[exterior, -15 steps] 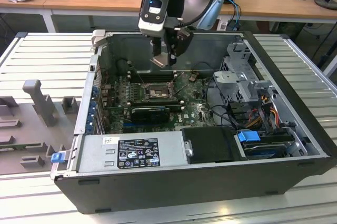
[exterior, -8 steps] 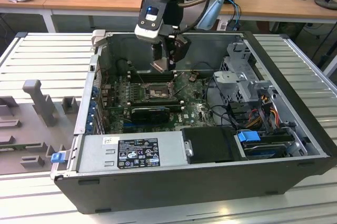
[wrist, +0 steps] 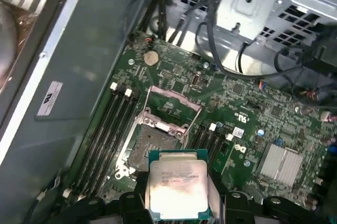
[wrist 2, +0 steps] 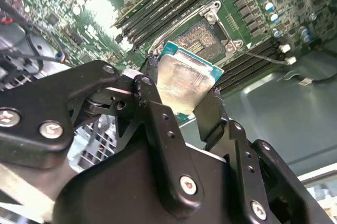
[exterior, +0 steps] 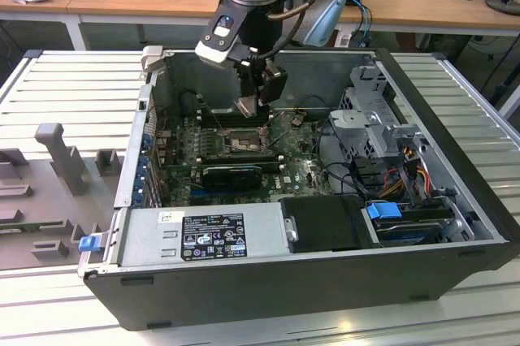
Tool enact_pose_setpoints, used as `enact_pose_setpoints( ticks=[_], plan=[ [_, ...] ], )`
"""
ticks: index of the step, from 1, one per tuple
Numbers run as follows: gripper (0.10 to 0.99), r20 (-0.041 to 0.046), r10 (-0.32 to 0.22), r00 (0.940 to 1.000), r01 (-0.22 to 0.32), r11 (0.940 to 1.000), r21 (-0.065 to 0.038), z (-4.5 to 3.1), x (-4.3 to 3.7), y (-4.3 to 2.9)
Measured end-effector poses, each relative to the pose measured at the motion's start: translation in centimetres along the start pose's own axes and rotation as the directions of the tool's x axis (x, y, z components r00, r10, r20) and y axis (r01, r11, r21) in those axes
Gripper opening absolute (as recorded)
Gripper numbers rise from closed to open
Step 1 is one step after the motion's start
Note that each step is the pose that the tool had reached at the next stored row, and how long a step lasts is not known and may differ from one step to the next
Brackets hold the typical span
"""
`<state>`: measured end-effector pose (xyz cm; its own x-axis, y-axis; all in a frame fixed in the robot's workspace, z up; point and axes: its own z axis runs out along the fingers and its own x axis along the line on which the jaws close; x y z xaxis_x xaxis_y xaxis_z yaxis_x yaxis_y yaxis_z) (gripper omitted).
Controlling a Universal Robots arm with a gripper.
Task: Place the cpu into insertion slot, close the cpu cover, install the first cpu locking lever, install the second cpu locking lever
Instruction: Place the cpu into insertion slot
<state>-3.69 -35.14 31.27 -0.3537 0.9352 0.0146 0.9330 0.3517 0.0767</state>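
Note:
My gripper (exterior: 249, 107) is shut on the cpu (exterior: 246, 108), a thin square chip with a grey metal top, pinched by two opposite edges. It hangs tilted a little above the open insertion slot (exterior: 242, 144) on the green motherboard inside the computer case. In both wrist views the cpu (wrist 2: 184, 79) (wrist: 176, 184) sits between the black fingers (wrist 2: 152, 103), with the bare slot (wrist 2: 202, 37) (wrist: 150, 142) just beyond it. The cpu cover (wrist: 174, 95) stands swung up at the slot's side toward the drive cage.
Memory slots (wrist: 113, 124) flank the socket. A black card (exterior: 231, 174) lies nearer the case's front wall. A metal drive cage (exterior: 370, 118) and loose cables (exterior: 337, 171) fill the exterior view's right; the power supply (exterior: 203, 236) sits in front.

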Motion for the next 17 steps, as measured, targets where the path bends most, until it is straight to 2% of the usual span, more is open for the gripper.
enact_pose_setpoints(
  ticks=[3,6,8,9,11,14,17],
  plan=[
    [0.529,0.0059,0.078,0.9970,-0.078,0.9970,-0.001,0.31,0.00,-0.03],
    [0.529,0.0103,0.137,0.9905,-0.137,0.9905,-0.003,0.55,-0.01,-0.04],
    [0.529,0.0133,0.175,0.9844,-0.175,0.9845,-0.004,0.65,-0.01,-0.05],
    [0.529,0.0154,0.204,0.9788,-0.204,0.9789,-0.005,0.72,-0.01,-0.06],
    [0.529,0.0178,0.237,0.9713,-0.237,0.9715,-0.006,0.79,-0.01,-0.06],
    [0.529,0.0248,0.333,0.9426,-0.333,0.9429,-0.009,1.00,-0.01,-0.08],
    [0.529,0.0280,0.379,0.9249,-0.379,0.9253,-0.011,1.12,-0.02,-0.09]
  ],
)
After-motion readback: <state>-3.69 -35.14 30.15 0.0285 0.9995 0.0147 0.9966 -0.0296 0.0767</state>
